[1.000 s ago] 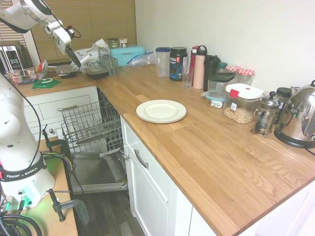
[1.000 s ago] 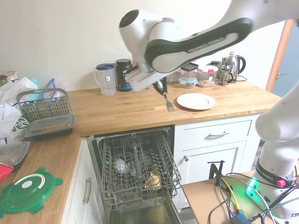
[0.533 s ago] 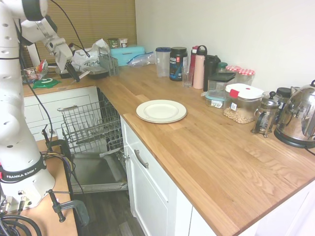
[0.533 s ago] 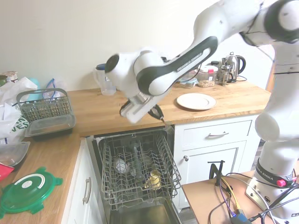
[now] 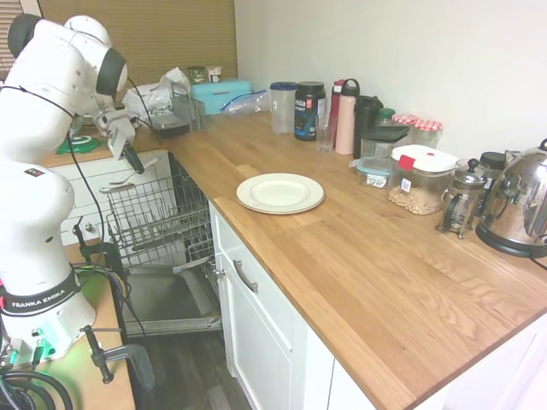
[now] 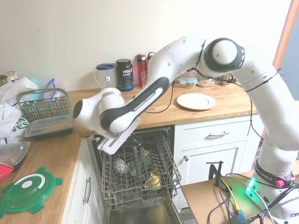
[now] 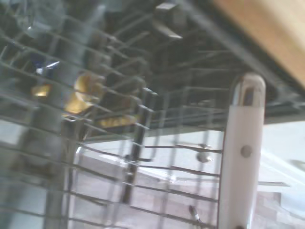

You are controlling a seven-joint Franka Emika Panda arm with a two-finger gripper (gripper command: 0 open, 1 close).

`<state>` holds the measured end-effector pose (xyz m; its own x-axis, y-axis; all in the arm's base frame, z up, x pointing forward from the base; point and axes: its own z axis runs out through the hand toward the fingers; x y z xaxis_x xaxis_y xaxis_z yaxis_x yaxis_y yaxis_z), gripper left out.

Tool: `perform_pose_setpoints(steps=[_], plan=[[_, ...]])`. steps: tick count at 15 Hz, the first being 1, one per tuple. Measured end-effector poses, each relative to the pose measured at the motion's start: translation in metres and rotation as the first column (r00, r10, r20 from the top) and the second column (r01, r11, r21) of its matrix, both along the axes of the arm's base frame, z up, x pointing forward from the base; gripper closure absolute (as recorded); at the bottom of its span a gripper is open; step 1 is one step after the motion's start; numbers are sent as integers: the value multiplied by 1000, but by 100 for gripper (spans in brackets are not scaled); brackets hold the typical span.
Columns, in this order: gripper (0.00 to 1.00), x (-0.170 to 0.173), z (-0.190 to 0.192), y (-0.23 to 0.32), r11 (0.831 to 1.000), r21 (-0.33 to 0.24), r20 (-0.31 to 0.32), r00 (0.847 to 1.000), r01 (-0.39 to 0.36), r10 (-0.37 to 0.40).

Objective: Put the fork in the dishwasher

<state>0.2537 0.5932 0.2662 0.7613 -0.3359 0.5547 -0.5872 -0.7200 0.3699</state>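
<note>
Fork (image 7: 243, 152) shows only in the wrist view, as a long pale piece with a shiny rounded end. It rises over the grey wires of the rack (image 7: 119, 143). The outside views do not show it clearly, but it is held in the gripper. The gripper (image 5: 133, 161) hangs above the rack (image 5: 158, 213) of the dishwasher (image 5: 167, 303), near the rack's far side and just beside the table edge. From the first exterior view its dark tip points down. The fingers are closed on the fork. In the second exterior view the white wrist hides them.

The dishwasher door is dropped open with its steel inner face up, and the rack (image 6: 140, 163) is pulled out over it. A yellow object (image 6: 154, 179) and a clear glass (image 6: 121, 165) lie inside the rack. The cream plate (image 5: 279, 192) sits on the table (image 5: 359, 273) close to the front edge, well apart from the gripper. A grey cutlery basket (image 6: 44, 105) stands on the table near the corner. A green lid (image 6: 28, 193) lies near the table's front edge on the other side of the dishwasher.
</note>
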Motion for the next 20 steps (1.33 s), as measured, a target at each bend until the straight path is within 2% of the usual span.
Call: perform_pose_setpoints(steps=[5, 14, 15, 17, 19, 20], plan=[[0, 17, 35, 37, 999, 30, -20, 999, 43, -42], [0, 52, 43, 30, 993, 40, -73, 991, 114, -111], [0, 55, 58, 31, 992, 61, -56, 993, 111, -108], [0, 67, 134, 23, 980, 162, -6, 993, 118, -119], [0, 89, 233, -9, 945, 297, 22, 988, 140, -154], [0, 101, 279, -33, 919, 364, 25, 985, 150, -171]])
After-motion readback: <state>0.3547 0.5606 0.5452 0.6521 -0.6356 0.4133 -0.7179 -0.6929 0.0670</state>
